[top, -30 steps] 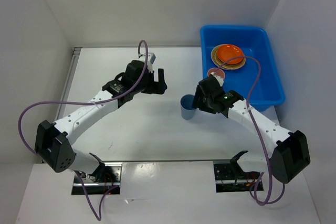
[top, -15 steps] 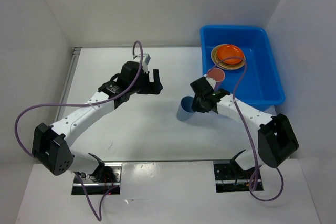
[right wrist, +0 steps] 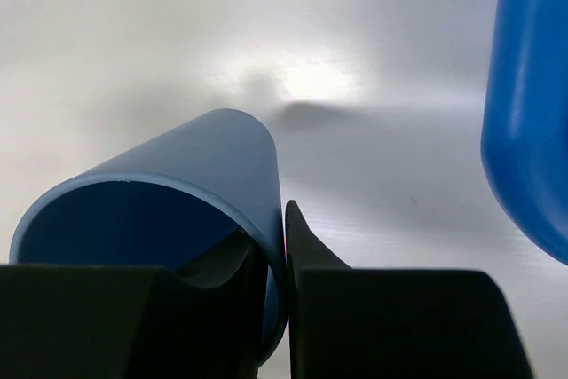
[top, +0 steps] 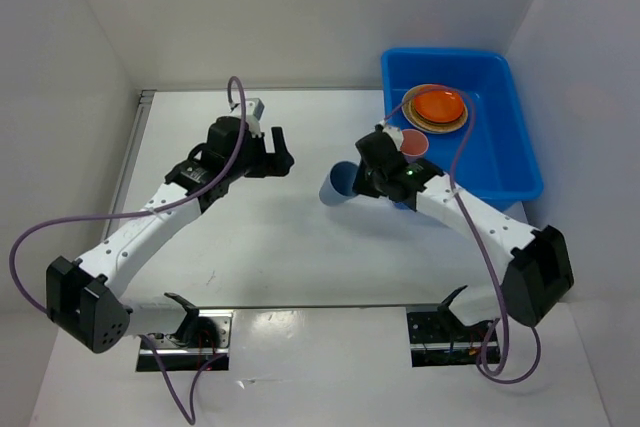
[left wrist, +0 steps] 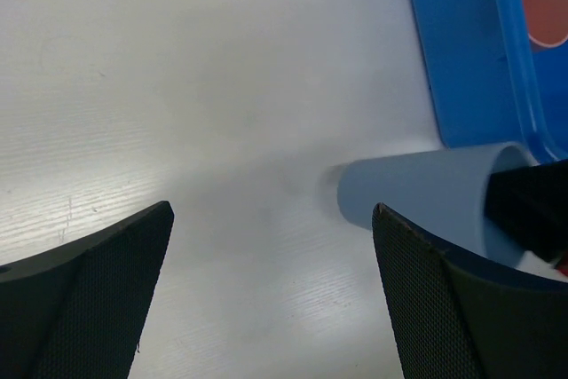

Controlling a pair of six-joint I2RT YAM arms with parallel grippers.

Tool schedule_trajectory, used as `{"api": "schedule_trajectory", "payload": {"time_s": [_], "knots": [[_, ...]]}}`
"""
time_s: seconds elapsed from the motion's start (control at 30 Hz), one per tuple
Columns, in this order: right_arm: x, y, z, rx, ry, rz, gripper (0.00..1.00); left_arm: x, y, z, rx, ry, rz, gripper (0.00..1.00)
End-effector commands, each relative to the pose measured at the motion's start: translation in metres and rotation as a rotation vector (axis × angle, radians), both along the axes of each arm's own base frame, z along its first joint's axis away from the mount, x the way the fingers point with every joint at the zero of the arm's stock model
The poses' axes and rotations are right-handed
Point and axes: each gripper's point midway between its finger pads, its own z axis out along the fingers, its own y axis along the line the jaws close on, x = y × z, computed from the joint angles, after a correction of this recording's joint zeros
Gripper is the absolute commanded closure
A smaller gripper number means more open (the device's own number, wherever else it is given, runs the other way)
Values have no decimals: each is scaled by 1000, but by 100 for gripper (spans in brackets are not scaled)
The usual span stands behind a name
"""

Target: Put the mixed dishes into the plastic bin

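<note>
- Currently, the blue cup (top: 335, 185) is clamped at its rim by the right gripper (right wrist: 284, 219), tipped sideways just beside the bin (top: 520, 162).
- The left gripper (left wrist: 272, 210) is held open above the table (top: 280, 237).

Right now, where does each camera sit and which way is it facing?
Top external: above, behind the bases, looking down at the table; left gripper, right gripper and blue bin show.
Left wrist: looks across the table at the blue cup; own open fingers at the bottom corners.
Right wrist: close on the cup; own fingers pinch its wall.
All three share the cup.
</note>
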Motion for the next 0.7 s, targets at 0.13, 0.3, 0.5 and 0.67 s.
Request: {"api": "schedule_trajectory", "payload": {"time_s": [0.13, 0.3, 0.5, 0.67], "knots": [[29, -12, 179, 159, -429, -98, 100, -2, 31, 16, -51, -41, 59, 1], [48, -46, 224, 158, -536, -229, 100, -6, 43, 12, -70, -23, 75, 1], [92, -119, 230, 75, -547, -430, 100, -12, 47, -6, -73, 19, 54, 1], [132, -170, 207, -25, -492, -533, 100, -15, 49, -11, -56, 37, 49, 1]]}}
